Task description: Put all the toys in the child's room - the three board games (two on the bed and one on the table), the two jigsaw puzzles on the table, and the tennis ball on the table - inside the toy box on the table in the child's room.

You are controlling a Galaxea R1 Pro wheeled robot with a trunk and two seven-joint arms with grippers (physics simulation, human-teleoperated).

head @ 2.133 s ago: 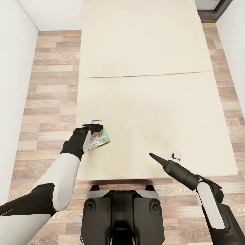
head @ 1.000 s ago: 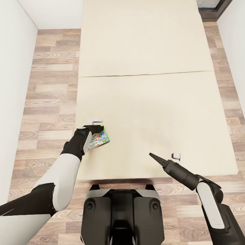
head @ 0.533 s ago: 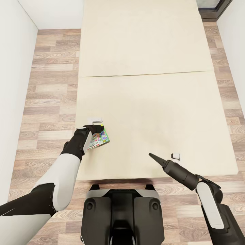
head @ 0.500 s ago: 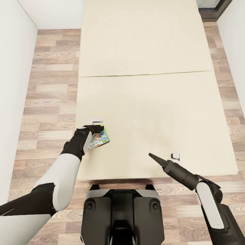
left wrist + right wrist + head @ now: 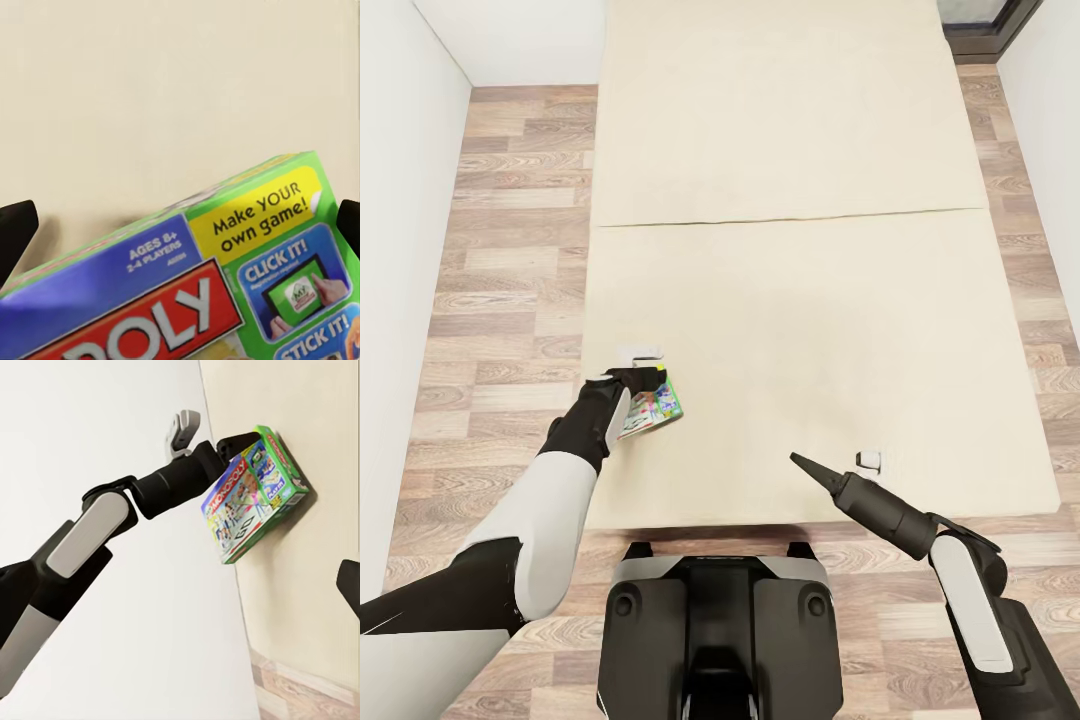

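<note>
The green-edged Monopoly board game (image 5: 656, 408) hangs tilted just above the near left corner of the bed (image 5: 790, 300), with my left gripper's fingers wide apart at the box. The left wrist view shows the box lid (image 5: 225, 285) close up between two dark fingertips (image 5: 15, 232), with beige mattress (image 5: 180, 90) behind. From the right wrist view, the left gripper (image 5: 217, 442) carries the box (image 5: 251, 499) clear of the mattress. My right gripper (image 5: 834, 461) stands open and holds nothing over the bed's near edge, right of the box. Toy box, table and the other toys are out of view.
Wood-plank floor (image 5: 510, 250) runs along the bed's left side up to a white wall (image 5: 400, 250). A narrower strip of floor (image 5: 1040, 330) lies to the right. A dark window frame (image 5: 985, 35) sits at the far right. My base (image 5: 720, 620) stands at the bed's foot.
The right gripper has drifted slightly left and nearer along the bed's edge. The left gripper has nudged the Monopoly box a little upward; it stays held.
</note>
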